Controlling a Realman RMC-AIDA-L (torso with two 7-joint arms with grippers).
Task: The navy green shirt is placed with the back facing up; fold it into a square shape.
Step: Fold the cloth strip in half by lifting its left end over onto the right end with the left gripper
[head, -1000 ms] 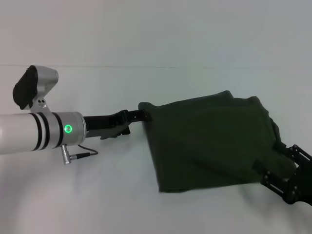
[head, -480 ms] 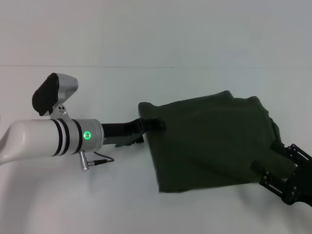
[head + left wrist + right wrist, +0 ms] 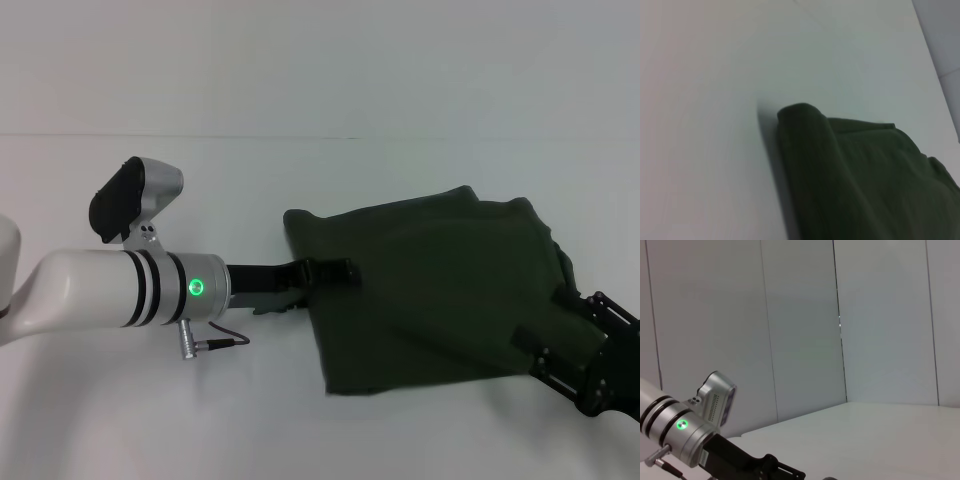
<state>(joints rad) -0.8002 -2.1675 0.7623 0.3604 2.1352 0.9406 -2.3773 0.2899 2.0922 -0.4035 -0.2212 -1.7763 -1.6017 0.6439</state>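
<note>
Your navy green shirt [image 3: 440, 290] lies folded on the white surface [image 3: 200, 420], right of centre in the head view, plain olive side up, in a rough four-sided shape whose far edge slopes up toward the right. Along the right side the cloth bunches into a few soft ridges. Its near left corner ends in a blunt point on the surface, and the left edge runs up from there to a rounded far-left corner.

Your left tool [image 3: 335, 271] reaches in from the left, low over the surface, with its dark tip lying over the shirt's left edge just inside the border. It is not clenched on the cloth, but you cannot tell from these views whether it is open or closed. The left wrist view shows only the rounded fold of the shirt [image 3: 840, 170] resting on the surface, with none of the tool's own fingers.

Your right tool [image 3: 560, 350] sits at the shirt's near right corner, its black frame held above the cloth, part of it running off the picture's edge. It is open.
</note>
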